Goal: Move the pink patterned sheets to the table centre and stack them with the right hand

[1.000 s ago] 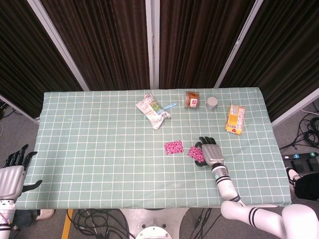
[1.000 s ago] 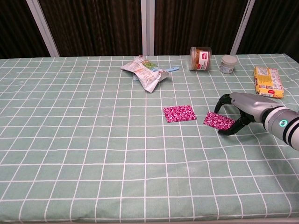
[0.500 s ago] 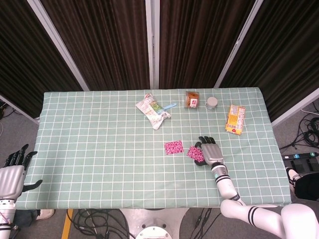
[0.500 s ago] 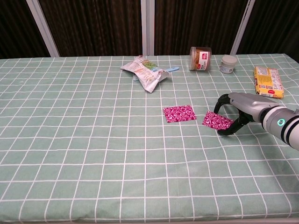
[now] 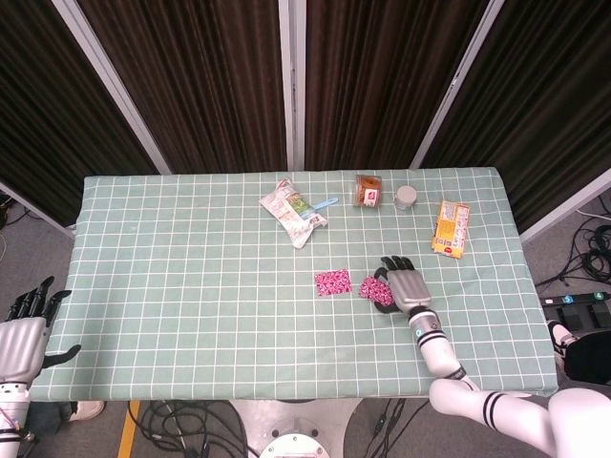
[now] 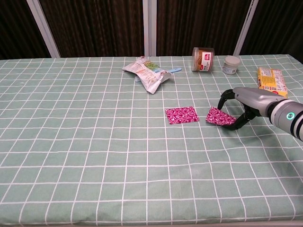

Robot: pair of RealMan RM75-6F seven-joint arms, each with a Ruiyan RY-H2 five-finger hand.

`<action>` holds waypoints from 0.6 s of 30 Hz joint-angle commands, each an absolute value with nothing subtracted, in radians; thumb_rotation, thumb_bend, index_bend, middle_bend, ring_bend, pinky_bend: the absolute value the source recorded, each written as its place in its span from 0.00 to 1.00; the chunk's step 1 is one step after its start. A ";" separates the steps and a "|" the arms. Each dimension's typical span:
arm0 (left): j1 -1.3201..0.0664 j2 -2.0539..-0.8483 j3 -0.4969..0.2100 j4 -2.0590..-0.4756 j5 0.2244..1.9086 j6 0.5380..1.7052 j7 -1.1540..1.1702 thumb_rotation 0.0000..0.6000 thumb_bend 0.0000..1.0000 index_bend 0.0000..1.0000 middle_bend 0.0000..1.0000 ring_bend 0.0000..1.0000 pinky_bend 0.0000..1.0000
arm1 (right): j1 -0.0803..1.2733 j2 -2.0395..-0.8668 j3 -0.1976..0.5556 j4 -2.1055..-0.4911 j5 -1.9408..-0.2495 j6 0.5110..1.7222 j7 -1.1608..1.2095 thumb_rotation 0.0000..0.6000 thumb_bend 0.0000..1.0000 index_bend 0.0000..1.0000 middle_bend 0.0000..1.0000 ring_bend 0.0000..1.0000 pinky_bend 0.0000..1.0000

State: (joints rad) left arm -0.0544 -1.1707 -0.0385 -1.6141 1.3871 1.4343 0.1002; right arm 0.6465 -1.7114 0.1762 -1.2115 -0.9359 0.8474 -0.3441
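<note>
Chest view: right hand grips one pink sheet, lifted.

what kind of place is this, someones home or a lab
Most likely a robot lab, not a home: dark curtains on metal frames surround the checked table, loose cables lie on the floor beneath it, and a robot's right hand works there.

Green checked table carries pink sheet, snack bag, jar, small tub, yellow packet
</note>
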 commanded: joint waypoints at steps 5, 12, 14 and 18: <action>-0.053 -1.167 -0.039 -1.621 1.385 1.437 0.108 1.00 0.02 0.23 0.12 0.11 0.13 | 0.718 -1.648 0.198 -1.236 -0.992 0.736 -0.301 0.87 0.18 0.37 0.08 0.00 0.00; -0.046 -1.159 -0.035 -1.635 1.374 1.440 0.123 1.00 0.02 0.23 0.12 0.11 0.13 | 0.831 -1.663 0.206 -1.145 -1.101 0.584 -0.216 0.87 0.18 0.35 0.08 0.00 0.00; -0.042 -1.158 -0.034 -1.637 1.369 1.442 0.125 1.00 0.02 0.23 0.12 0.11 0.13 | 0.859 -1.681 0.205 -1.104 -1.144 0.556 -0.180 0.86 0.18 0.35 0.08 0.00 0.00; -0.037 -1.158 -0.031 -1.636 1.364 1.442 0.127 1.00 0.02 0.23 0.12 0.11 0.13 | 0.905 -1.712 0.197 -1.034 -1.231 0.520 -0.099 0.85 0.18 0.35 0.08 0.00 0.00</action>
State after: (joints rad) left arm -0.0372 -1.1578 -0.0314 -1.6360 1.3643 1.4421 0.1267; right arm 0.8745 -1.6909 0.2022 -1.0722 -1.1870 0.5460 -0.1414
